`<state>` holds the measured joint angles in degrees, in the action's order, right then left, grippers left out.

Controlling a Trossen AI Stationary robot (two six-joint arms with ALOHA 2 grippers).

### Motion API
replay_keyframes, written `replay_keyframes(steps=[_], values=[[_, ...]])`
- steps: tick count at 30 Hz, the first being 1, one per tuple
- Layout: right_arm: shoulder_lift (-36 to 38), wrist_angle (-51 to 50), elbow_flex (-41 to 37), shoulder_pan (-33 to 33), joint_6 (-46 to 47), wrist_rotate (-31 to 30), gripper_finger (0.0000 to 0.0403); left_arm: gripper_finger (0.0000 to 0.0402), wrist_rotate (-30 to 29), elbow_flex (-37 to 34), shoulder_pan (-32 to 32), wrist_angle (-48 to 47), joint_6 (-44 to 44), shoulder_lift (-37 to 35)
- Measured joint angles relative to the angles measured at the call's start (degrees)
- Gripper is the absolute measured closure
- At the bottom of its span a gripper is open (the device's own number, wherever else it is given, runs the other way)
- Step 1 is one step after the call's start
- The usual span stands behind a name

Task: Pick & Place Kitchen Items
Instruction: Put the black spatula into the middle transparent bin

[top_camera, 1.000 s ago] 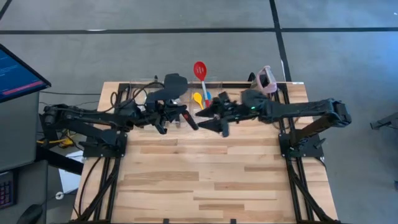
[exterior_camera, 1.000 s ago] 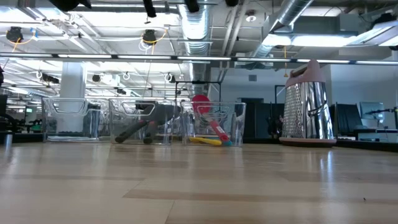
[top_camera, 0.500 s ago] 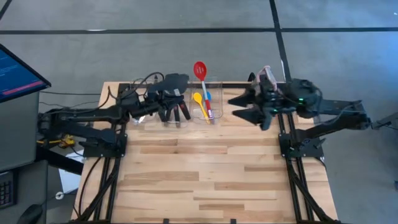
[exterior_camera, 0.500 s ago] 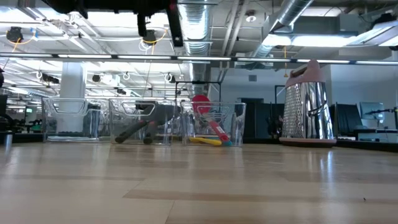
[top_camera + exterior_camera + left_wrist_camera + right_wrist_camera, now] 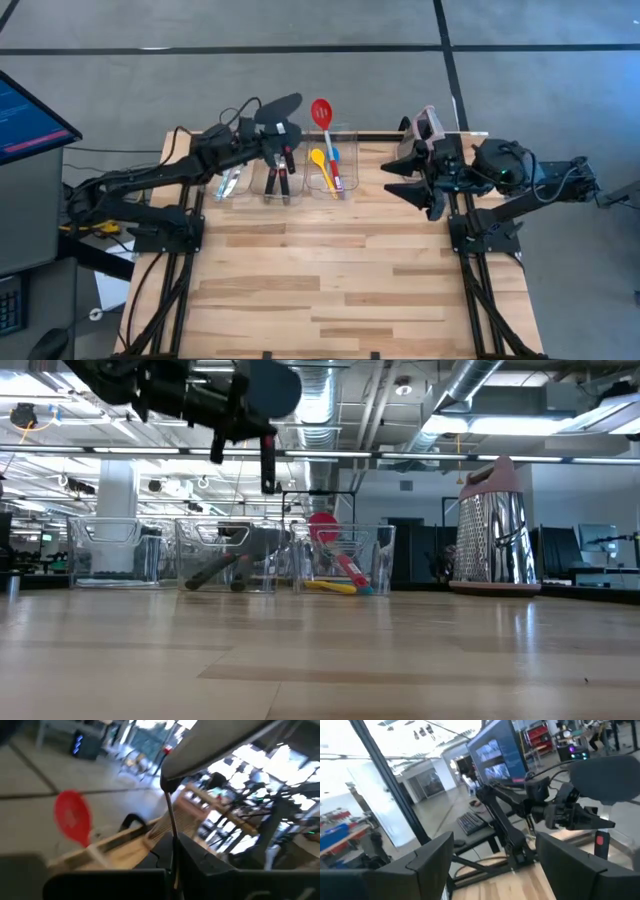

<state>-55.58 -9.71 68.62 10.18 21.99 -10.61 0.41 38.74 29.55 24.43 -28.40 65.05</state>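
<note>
The left gripper (image 5: 262, 140) is clamped on a dark grey spatula with a black-and-red handle (image 5: 280, 108), carried high over the far edge of the table. From above, the broad blade points away past the table's far rim and the handle runs back toward the claw; from table height the blade (image 5: 272, 388) sits up near the ceiling lights with the handle (image 5: 268, 468) hanging almost straight down. Directly beneath it stands the middle clear plastic bin (image 5: 278, 170), where two more dark spatulas with red-banded handles (image 5: 279, 180) already lie. That is the relation that matters, as I see it: the held tool's handle tip is above that bin, so the drop looks like a plain descent with the long axis kept near upright.

The left arm stretches from its base at the left table edge diagonally to the far side, wrist cocked up. The neighbouring bin holds the red slotted spoon (image 5: 321, 111) with the yellow spoon (image 5: 318, 158) and blue spoon (image 5: 333, 155); the leftmost bin holds thin silvery-green tools (image 5: 229, 181).

The right gripper (image 5: 405, 172) hangs with fingers spread wide and nothing in them, folded back at the right edge beside the metal grater with a pink top (image 5: 428, 125), well apart from the bins.
</note>
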Motion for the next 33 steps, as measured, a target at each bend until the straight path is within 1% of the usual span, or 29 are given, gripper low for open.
replay_keyframes(steps=[4,12,16,23,33], values=[[-0.43,-2.32,0.00,0.37,-0.06,-1.83,0.0127,0.0401,0.72,0.00,1.51,-0.53,-0.85,4.49],[-0.66,-3.35,-0.02,0.32,-0.08,-1.93,0.0127,0.0401,1.04,0.00,2.05,-0.38,-4.01,15.66],[-0.66,-3.34,-0.02,0.32,-0.10,-1.93,0.0127,0.0401,1.04,0.00,2.05,-0.33,-5.53,19.99],[-0.66,-3.82,-0.02,0.32,-0.10,-1.93,0.0127,0.0401,1.00,0.00,3.12,-0.01,-6.65,23.40],[-0.66,-4.85,-0.02,0.30,-0.10,-1.93,0.0127,0.0398,0.95,0.00,3.97,0.04,-6.67,23.63]])
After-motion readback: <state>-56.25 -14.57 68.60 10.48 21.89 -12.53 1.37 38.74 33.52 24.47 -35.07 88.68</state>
